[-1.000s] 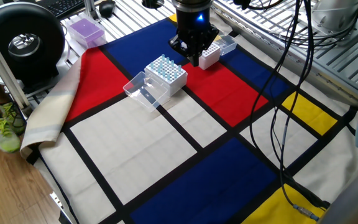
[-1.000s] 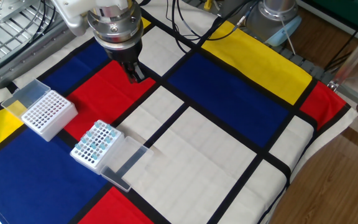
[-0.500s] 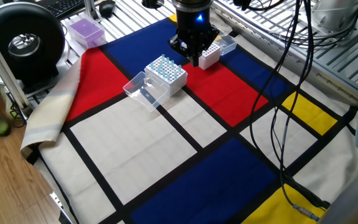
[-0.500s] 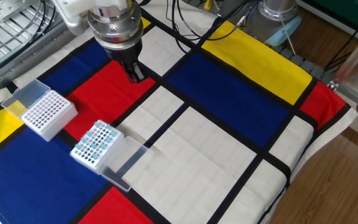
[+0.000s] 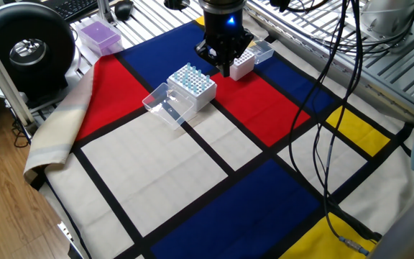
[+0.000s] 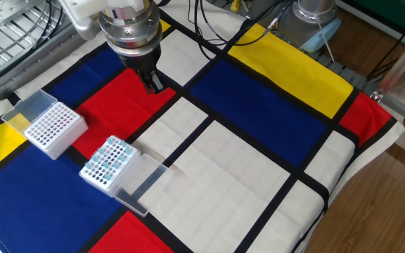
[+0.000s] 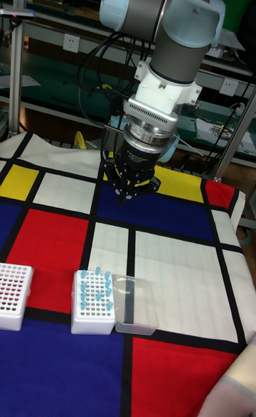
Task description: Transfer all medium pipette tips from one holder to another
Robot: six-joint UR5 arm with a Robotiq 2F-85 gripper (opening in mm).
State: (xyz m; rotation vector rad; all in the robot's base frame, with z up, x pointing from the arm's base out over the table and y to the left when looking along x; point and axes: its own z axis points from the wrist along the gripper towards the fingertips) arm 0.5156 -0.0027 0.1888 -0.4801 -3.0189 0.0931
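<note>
A white rack holds the medium pipette tips, pale blue, standing in several of its holes. Its clear lid lies hinged open beside it. A second white rack shows only empty holes. My gripper hangs over the small white patch beside the red one, pointing down with its fingers together. Any tip between them is too small to see.
The empty rack's lid lies open behind it. A purple box and a black round device stand at the cloth's far left. Black cables hang over the right side. The table edge drops to the floor.
</note>
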